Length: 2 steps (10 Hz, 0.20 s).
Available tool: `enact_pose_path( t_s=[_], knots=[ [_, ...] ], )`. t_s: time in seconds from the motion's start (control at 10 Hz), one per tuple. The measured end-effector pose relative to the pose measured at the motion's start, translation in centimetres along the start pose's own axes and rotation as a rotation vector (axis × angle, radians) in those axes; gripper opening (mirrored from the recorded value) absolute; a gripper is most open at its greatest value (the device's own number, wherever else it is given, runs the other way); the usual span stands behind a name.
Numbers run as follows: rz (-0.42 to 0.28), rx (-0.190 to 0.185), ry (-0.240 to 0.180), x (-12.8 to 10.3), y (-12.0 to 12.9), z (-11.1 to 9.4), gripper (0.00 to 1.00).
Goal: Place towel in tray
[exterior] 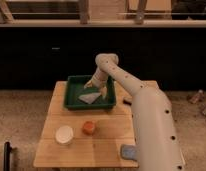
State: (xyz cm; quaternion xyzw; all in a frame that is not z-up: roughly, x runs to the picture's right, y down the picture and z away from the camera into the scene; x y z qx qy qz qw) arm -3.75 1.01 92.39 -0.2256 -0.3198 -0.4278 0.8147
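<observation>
My gripper [91,84] hangs over the tray [71,98] on the desk [103,140]; its fingers are open. The towel [92,97] lies inside, just below, stretched left-right.

The wooden table [103,140] carries a green tray [71,100] at its back. Nearer than the tray sit an orange object [88,127], a white bowl [64,134] and a blue-grey item [128,151]. The gripper [89,84] hangs over the tray.

One gripper [91,84] over one tray [72,98], one towel [89,99], one white bowl [64,134], perhaps one orange fruit [88,127]
</observation>
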Motion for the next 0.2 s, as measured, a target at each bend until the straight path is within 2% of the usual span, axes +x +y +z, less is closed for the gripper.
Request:
enact_pose_path(
  t_s=[0.2],
  knots=[
    [0.016, 0.005, 0.028, 0.3, -0.1, -1.6, 0.80]
  ],
)
